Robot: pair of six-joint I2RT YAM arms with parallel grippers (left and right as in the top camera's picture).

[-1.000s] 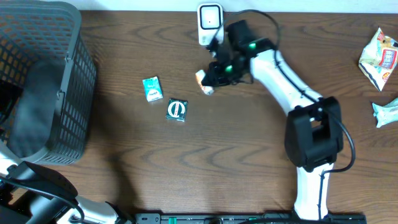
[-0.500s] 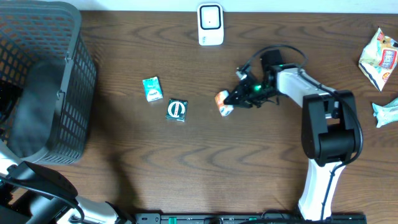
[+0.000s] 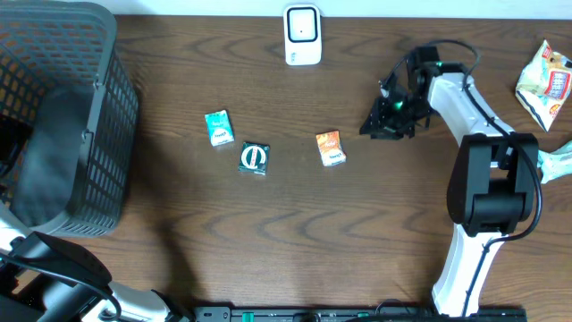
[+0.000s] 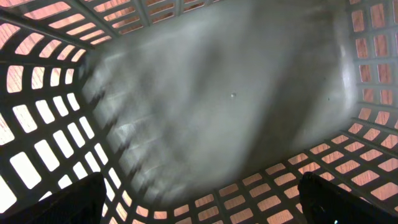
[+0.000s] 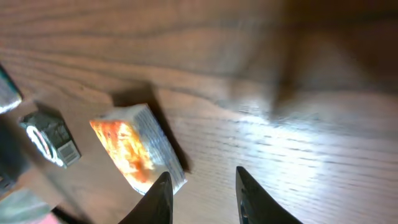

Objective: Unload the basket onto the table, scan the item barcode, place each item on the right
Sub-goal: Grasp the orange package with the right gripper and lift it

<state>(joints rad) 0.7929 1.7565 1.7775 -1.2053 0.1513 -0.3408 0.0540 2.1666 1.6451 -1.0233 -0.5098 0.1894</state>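
Observation:
The item, a small orange packet (image 3: 330, 148), lies flat on the wooden table, below and a little right of the white barcode scanner (image 3: 302, 34) at the back edge. My right gripper (image 3: 377, 125) hovers just right of the packet and apart from it. In the right wrist view its fingers (image 5: 202, 177) stand partly open with only bare wood between them, and the orange packet (image 5: 137, 155) lies just beyond the left fingertip. My left gripper (image 4: 200, 186) is wide open inside the basket, holding nothing.
A dark mesh basket (image 3: 98, 107) fills the left end of the table. A teal packet (image 3: 218, 127) and a dark packet with a round logo (image 3: 255, 157) lie left of the orange one. Two snack bags (image 3: 545, 85) (image 3: 556, 159) sit at the right edge.
My right gripper brought the orange packet away from the scanner down to the table, let go of it, and drew back to the right. The left arm has not moved.

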